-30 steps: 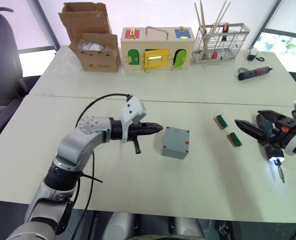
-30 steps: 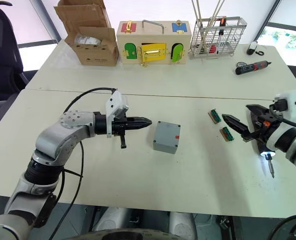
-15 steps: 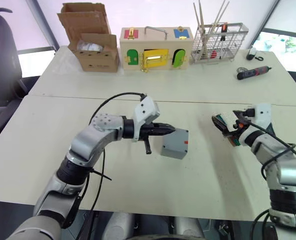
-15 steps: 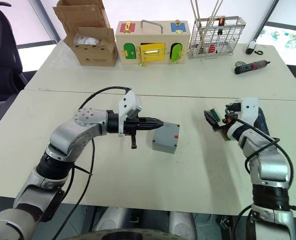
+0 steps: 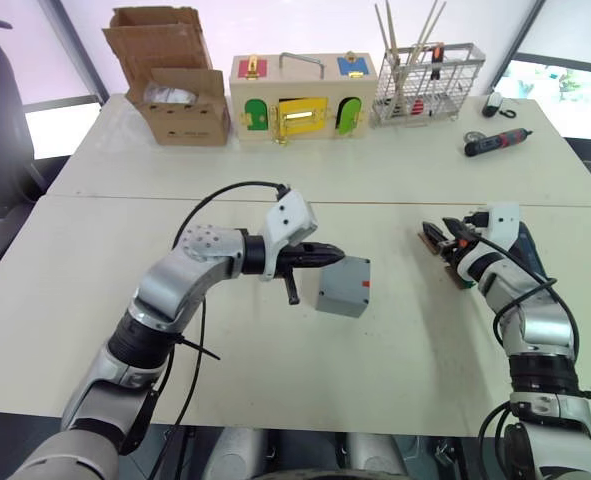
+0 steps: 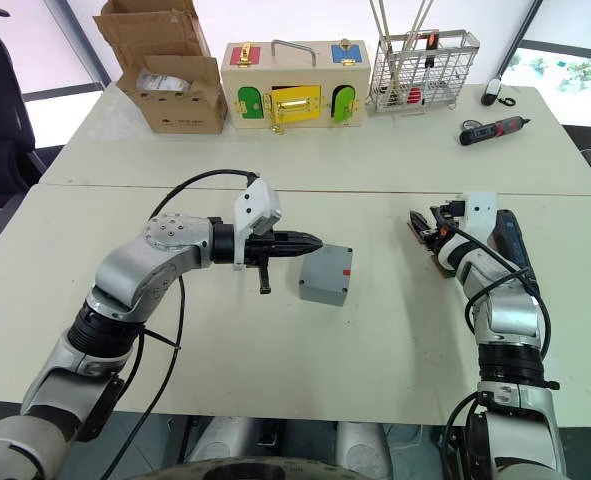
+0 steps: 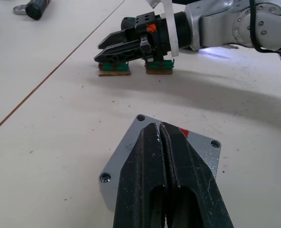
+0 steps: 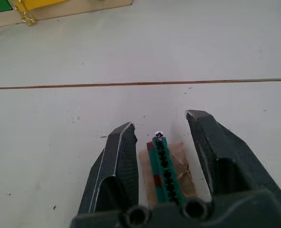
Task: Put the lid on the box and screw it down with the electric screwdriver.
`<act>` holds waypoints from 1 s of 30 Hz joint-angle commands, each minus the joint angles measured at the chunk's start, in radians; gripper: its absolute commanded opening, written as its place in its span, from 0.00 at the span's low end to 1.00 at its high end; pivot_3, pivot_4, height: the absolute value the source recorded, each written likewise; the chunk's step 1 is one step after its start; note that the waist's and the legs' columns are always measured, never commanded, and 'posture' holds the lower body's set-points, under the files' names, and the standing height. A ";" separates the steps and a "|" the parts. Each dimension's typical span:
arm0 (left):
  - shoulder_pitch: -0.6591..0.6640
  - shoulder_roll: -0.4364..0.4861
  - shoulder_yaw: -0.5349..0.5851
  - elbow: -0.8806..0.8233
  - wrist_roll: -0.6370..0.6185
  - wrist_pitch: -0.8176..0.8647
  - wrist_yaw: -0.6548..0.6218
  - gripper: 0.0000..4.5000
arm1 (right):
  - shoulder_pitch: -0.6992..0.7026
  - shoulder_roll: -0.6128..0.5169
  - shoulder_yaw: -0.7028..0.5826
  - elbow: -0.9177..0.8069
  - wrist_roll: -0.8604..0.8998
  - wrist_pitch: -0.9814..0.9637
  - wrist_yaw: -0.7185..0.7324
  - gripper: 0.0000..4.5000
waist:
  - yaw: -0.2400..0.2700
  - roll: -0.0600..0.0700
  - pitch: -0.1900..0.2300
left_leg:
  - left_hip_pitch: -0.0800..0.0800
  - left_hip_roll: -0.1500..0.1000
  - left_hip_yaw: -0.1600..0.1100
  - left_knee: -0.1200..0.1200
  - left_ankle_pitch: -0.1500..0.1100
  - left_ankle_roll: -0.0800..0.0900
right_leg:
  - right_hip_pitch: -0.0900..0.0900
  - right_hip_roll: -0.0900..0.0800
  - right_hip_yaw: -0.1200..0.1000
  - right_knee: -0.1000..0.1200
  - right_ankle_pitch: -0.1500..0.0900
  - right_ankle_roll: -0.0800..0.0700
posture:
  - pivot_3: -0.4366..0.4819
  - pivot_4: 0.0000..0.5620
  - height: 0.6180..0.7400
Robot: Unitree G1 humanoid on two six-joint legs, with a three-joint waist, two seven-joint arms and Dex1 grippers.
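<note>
The grey box (image 5: 343, 290) sits mid-table with the lid (image 7: 202, 153) lying flat on it, screw holes at the corners and a red mark on one side. My left gripper (image 5: 339, 256) is shut and empty, its tips over the lid's left edge. My right gripper (image 5: 430, 233) is open, its fingers (image 8: 116, 156) either side of a green terminal block (image 8: 162, 164). A dark cylinder, apparently the electric screwdriver (image 5: 524, 252), lies on the table beside my right forearm, partly hidden.
A second green terminal block (image 7: 158, 68) lies next to the first. Along the far edge stand a cardboard box (image 5: 180, 95), a wooden box with coloured doors (image 5: 300, 95) and a wire basket (image 5: 425, 80). A small black-and-red screwdriver (image 5: 495, 142) lies far right.
My left gripper has moved right until its shut tips reach over the box. My right gripper has swung left from beside the lit screwdriver to the green terminal blocks. The camera has shifted a little.
</note>
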State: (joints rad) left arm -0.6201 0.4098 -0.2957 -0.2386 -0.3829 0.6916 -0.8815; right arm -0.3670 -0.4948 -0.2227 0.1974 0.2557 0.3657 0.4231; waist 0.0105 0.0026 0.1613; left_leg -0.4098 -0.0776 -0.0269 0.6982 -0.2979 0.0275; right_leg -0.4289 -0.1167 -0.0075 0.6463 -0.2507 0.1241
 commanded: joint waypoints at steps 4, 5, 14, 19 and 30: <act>0.008 0.004 0.002 -0.036 0.002 -0.003 0.012 0.00 | -0.026 0.000 -0.008 -0.003 0.003 -0.017 0.005 0.47 | 0.001 0.000 0.000 | 0.000 0.000 0.000 0.000 0.000 0.000 | 0.000 0.000 0.000 0.000 0.000 0.000 | 0.48 0.27 0.62; 0.008 0.004 0.002 -0.035 0.003 -0.004 0.013 0.00 | -0.025 0.001 -0.008 -0.001 0.003 -0.017 0.005 0.47 | 0.001 0.000 0.000 | 0.000 0.000 0.000 0.000 0.000 0.000 | 0.000 0.000 0.000 0.000 0.000 0.000 | 0.48 0.27 0.62; 0.004 0.006 -0.001 -0.026 0.011 -0.012 0.013 0.00 | -0.023 0.006 -0.005 0.017 0.000 -0.011 0.002 0.07 | 0.001 0.000 0.000 | 0.000 0.000 0.000 0.000 0.000 0.000 | 0.000 0.000 0.000 0.000 0.000 0.000 | 0.48 0.27 0.62; 0.002 0.003 0.000 -0.022 0.013 -0.015 0.012 0.00 | -0.020 0.008 -0.009 0.014 0.005 -0.009 0.000 0.02 | 0.001 0.000 0.000 | 0.000 0.000 0.000 0.000 0.000 0.000 | 0.000 0.000 0.001 0.000 0.000 0.000 | 0.48 0.27 0.62; 0.003 0.001 -0.003 -0.012 0.024 -0.024 0.005 0.00 | -0.011 -0.012 -0.047 -0.104 0.039 0.041 -0.018 0.02 | 0.001 0.000 0.000 | 0.000 0.000 0.000 0.000 0.000 0.000 | 0.000 0.000 0.001 0.000 0.000 0.000 | 0.48 0.27 0.62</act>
State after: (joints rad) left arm -0.6029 0.4108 -0.2995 -0.2380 -0.3604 0.6884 -0.8723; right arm -0.3694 -0.4899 -0.2345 0.1650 0.2711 0.4028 0.4105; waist 0.0116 0.0027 0.1613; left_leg -0.4098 -0.0776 -0.0269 0.6982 -0.2979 0.0275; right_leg -0.4289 -0.1170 -0.0069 0.6463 -0.2507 0.1241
